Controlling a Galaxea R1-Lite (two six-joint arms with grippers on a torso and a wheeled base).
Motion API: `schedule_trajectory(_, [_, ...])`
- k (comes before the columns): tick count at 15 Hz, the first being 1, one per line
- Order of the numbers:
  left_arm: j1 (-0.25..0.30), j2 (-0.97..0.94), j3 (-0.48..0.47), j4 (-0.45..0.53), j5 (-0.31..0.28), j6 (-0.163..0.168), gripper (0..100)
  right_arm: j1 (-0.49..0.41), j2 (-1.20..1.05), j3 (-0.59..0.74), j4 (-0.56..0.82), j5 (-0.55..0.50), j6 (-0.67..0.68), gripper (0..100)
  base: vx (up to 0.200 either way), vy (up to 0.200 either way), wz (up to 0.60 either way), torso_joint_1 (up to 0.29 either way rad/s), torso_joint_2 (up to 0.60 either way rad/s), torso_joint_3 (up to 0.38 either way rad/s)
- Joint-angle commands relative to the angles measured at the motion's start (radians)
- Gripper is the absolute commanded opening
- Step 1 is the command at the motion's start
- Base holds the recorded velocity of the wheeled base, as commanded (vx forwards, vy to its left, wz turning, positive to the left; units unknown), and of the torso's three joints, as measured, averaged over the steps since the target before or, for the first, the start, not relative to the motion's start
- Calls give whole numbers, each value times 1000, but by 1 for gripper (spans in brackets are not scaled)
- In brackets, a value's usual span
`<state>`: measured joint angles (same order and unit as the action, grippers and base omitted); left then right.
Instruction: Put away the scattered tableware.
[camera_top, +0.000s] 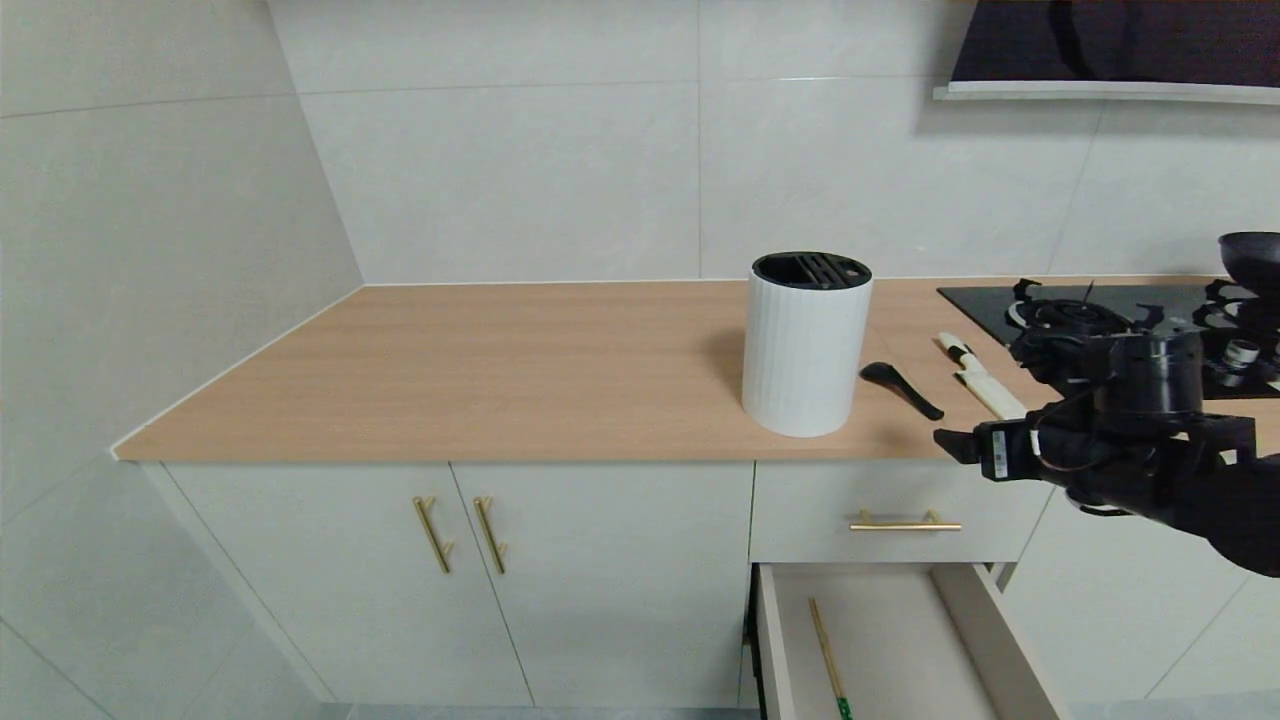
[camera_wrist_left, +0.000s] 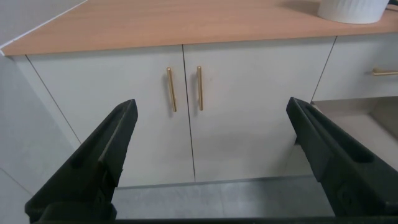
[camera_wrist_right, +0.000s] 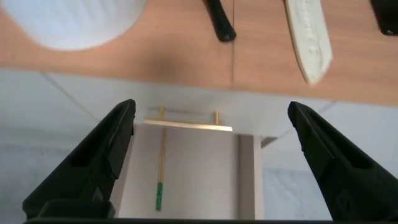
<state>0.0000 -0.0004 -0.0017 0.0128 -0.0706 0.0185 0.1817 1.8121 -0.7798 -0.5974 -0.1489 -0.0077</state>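
Right arm (camera_top: 1130, 440): extended over the front edge of the wooden countertop (camera_top: 500, 370), above the open drawer (camera_top: 900, 640). The wrist is turned so the camera looks down on the counter edge.
Right gripper (camera_wrist_right: 210, 109): fingers spread wide, holding nothing.
Left gripper (camera_wrist_left: 211, 102): held low, facing the double cabinet doors (camera_wrist_left: 186, 112) with gold handles. Fingers spread wide, holding nothing.
Black spoon (camera_top: 900, 388): flat on the countertop, just beside the white ribbed utensil holder (camera_top: 807, 345) on its hob side.
Cream-coloured knife (camera_top: 980, 378): flat on the countertop between the spoon and the gas hob (camera_top: 1080, 310), apart from both.
Chopstick with a green tip (camera_top: 827, 655): lying lengthwise in the open drawer, near its left wall.
Closed drawer (camera_top: 905, 500): directly above the open one, with a gold bar handle.
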Motion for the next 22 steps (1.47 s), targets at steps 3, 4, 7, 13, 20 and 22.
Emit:
schedule_trajectory(3, [0, 0, 0, 0, 0, 0, 100, -44, 159, -139, 1, 83, -17, 100, 0, 0, 0, 0, 0, 0])
schedule_trajectory(4, [0, 0, 0, 0, 0, 0, 100, -44, 182, -171, 2, 88, -26, 100, 0, 0, 0, 0, 0, 0])
schedule_trajectory(7, [0, 0, 0, 0, 0, 0, 100, -44, 280, -306, 7, 88, -78, 100, 0, 0, 0, 0, 0, 0])
schedule_trajectory(13, [0, 0, 0, 0, 0, 0, 100, -76, 394, -509, 84, 154, -80, 100, 0, 0, 0, 0, 0, 0])
schedule_trajectory(20, [0, 0, 0, 0, 0, 0, 100, -122, 444, -541, 80, 216, -77, 100, 0, 0, 0, 0, 0, 0])
schedule_trajectory(22, [0, 0, 0, 1, 0, 0, 100, -122, 457, -546, 80, 216, -77, 100, 0, 0, 0, 0, 0, 0])
